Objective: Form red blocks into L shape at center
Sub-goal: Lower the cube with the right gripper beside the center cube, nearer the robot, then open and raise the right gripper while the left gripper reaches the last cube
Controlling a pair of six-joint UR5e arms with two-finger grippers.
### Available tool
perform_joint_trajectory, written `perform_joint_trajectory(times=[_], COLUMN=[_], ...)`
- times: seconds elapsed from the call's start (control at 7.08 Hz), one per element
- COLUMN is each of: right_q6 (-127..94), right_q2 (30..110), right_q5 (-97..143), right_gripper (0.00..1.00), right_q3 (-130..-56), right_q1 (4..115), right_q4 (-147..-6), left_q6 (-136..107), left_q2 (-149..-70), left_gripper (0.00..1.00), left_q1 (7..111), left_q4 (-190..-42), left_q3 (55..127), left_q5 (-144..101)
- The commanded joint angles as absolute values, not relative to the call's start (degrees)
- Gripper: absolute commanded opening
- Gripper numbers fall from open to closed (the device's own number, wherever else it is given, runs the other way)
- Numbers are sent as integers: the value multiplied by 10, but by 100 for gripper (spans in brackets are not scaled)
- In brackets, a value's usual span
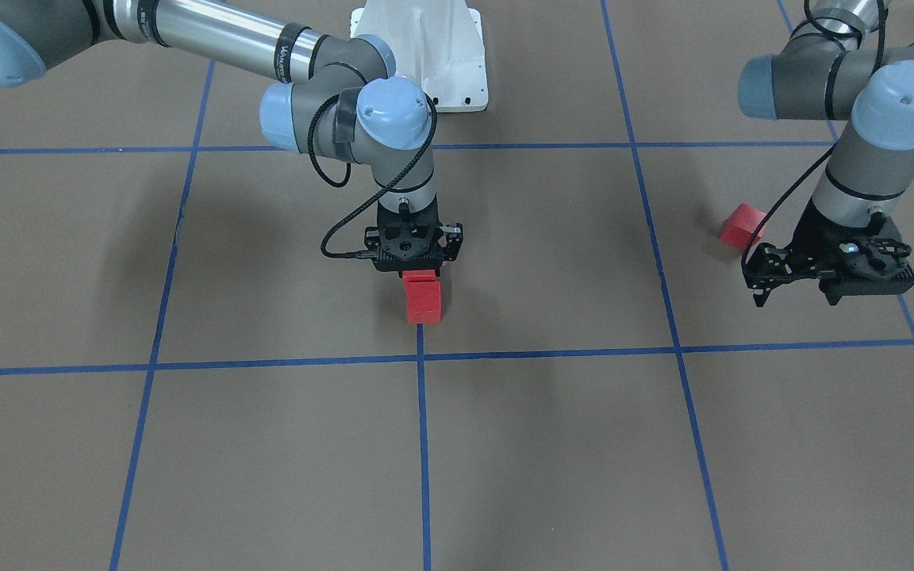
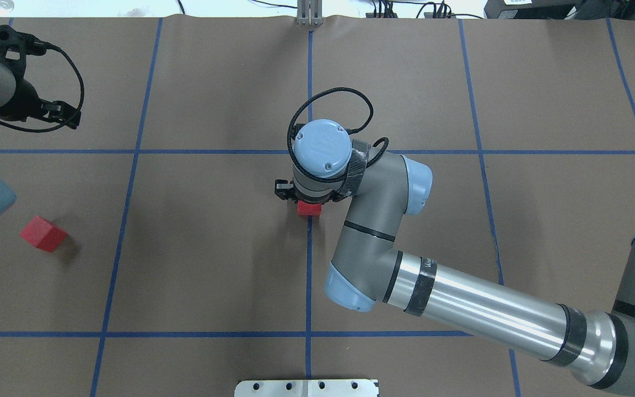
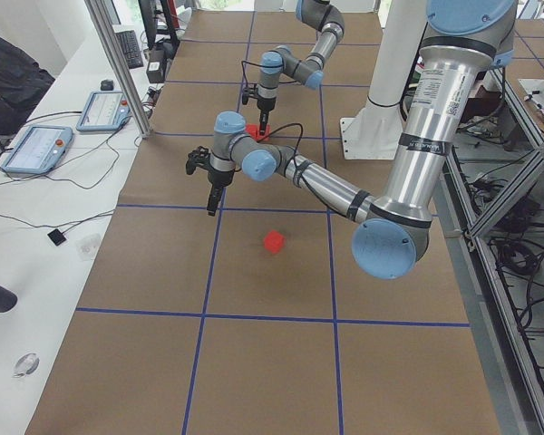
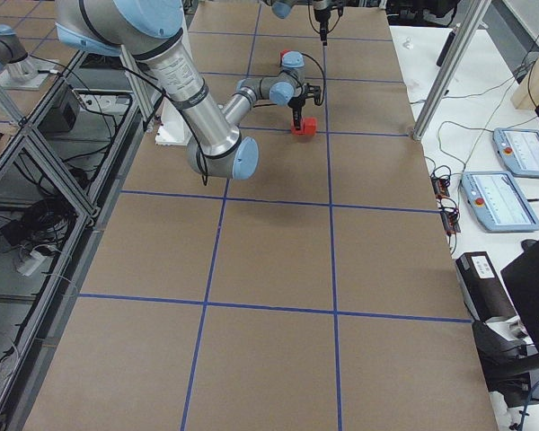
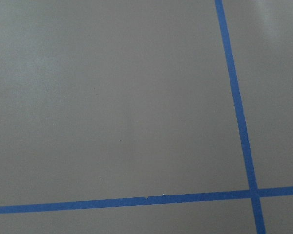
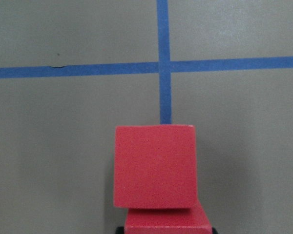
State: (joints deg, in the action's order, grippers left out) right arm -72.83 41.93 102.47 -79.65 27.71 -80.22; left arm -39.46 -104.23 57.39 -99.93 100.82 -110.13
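Three matte, sharp-edged red cubes sit on a smooth brown floor [image 1: 544,444] gridded with blue tape [image 1: 424,452]. Mid-frame, the right pincer [image 1: 419,273] grips the first cube [image 1: 420,276], narrowly closed on its sides. That cube touches the second cube [image 1: 424,304] just above the center crossing [image 1: 420,356]. The third cube [image 1: 740,225] lies at far right near the left pincer [image 1: 757,285], which is wide open.

A teach pendant [image 3: 102,109] and a second pendant [image 3: 36,148] lie side by side on the white desk [image 3: 36,263] at the left, near an upright aluminium post [image 3: 118,68]. A keyboard [image 3: 127,47] lies farther along, and a person's dark sleeve [image 3: 9,77] shows at the far left
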Motion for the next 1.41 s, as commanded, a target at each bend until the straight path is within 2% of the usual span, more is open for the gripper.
perform_joint_trajectory(times=[0.0, 0.14, 0.28, 0.71, 0.99, 1.27], right_q6=[-728, -728, -728, -726, -731, -716], right_q2=[419, 419, 419, 417, 435, 486], right_q5=[1025, 1025, 1025, 1028, 1053, 1109], right_gripper=[70, 88, 98, 99, 99, 99], right_q3=[-796, -797, -797, -804, -840, -885], right_q1=[283, 283, 283, 297, 329, 379], right_q4=[-801, -800, -800, -788, -787, -788], left_q6=[-395, -395, -395, -394, -397, -429], left_q2=[-1042, -1042, -1042, -1042, -965, -899], left_gripper=[100, 100, 100, 100, 100, 100], left_q1=[574, 574, 574, 576, 575, 570], left_q4=[-999, -999, -999, -1002, -1116, -1216], left_q3=[1006, 1006, 1006, 1012, 1014, 1014], left_q5=[-1101, -1101, -1101, -1102, -1102, -1103])
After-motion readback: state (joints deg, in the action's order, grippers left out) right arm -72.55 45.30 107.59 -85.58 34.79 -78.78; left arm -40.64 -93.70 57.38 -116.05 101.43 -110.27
